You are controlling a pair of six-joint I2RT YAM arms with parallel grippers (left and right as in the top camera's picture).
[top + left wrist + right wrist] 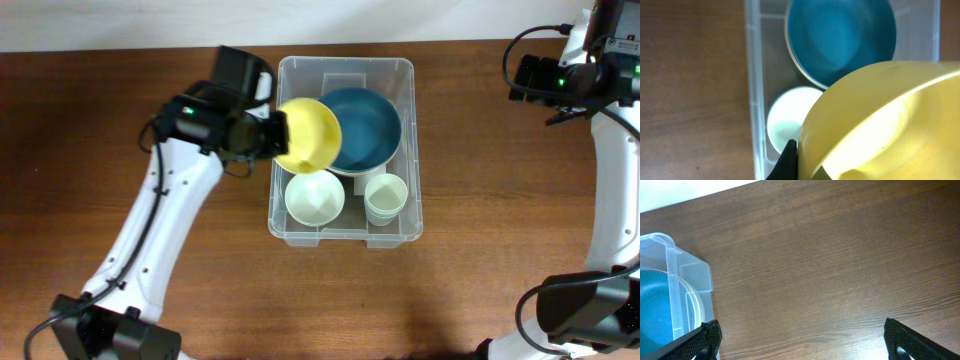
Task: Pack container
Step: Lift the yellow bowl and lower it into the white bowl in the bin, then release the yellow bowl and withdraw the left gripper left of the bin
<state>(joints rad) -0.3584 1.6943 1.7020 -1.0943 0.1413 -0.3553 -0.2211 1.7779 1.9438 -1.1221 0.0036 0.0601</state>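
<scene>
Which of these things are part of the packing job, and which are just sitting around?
Part of the job:
container
yellow bowl, in the left gripper
blue bowl
white bowl
white cup

Just there:
right gripper, open over the wooden table

White-and-black left arm [150, 235] stretches up from the near-left corner on a diagonal, wrist turned inward. The black two-finger left gripper [270, 135] is clamped on the rim of a tilted yellow plastic bowl [312, 132], with one finger [788, 159] showing at its edge. White right arm [612, 180] rises along the right side, and the right gripper [800, 330] points left with its fingers [705, 340] spread wide.
</scene>
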